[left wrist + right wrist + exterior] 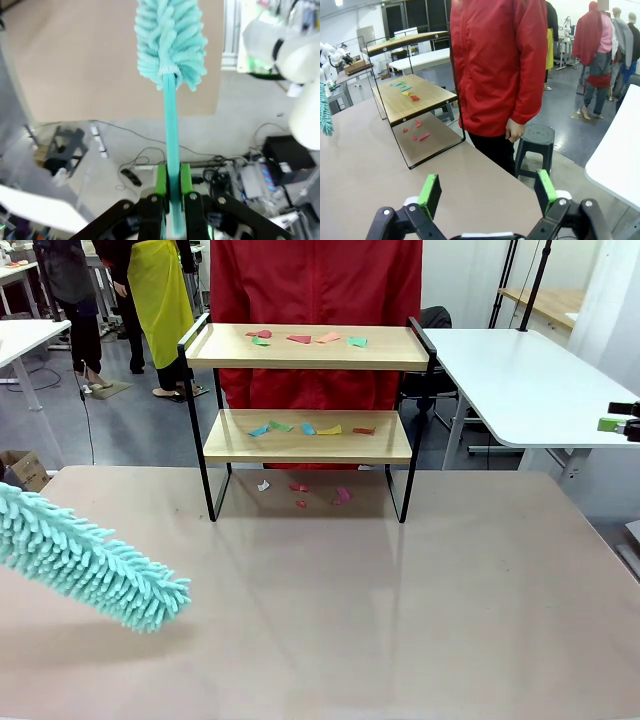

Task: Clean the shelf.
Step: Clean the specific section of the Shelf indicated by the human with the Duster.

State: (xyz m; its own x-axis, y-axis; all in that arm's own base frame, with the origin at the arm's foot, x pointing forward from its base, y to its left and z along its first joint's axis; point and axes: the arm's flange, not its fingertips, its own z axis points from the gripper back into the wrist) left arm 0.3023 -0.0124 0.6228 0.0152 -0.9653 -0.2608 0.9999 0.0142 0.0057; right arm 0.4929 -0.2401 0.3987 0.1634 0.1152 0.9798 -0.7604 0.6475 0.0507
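Note:
The shelf (390, 350) stands at the far middle of the brown table, in front of a person in a red jacket (315, 280). Coloured paper scraps lie on its top board (300, 338), on its lower board (305, 428) and on the table beneath it (300, 487). My left gripper (172, 187) is shut on the thin handle of a teal fluffy duster (170, 40). The duster head (90, 565) hangs over the table's left side, well short of the shelf. My right gripper (488, 192) is open and holds nothing, off the table's right end, facing the shelf (420, 97) side-on.
The person (495, 65) stands close behind the shelf, beside a dark stool (537, 137). A white table (530, 380) runs along the far right. Clothed mannequins stand farther back at the left (160, 290). The brown tabletop (400, 600) in front of the shelf is bare.

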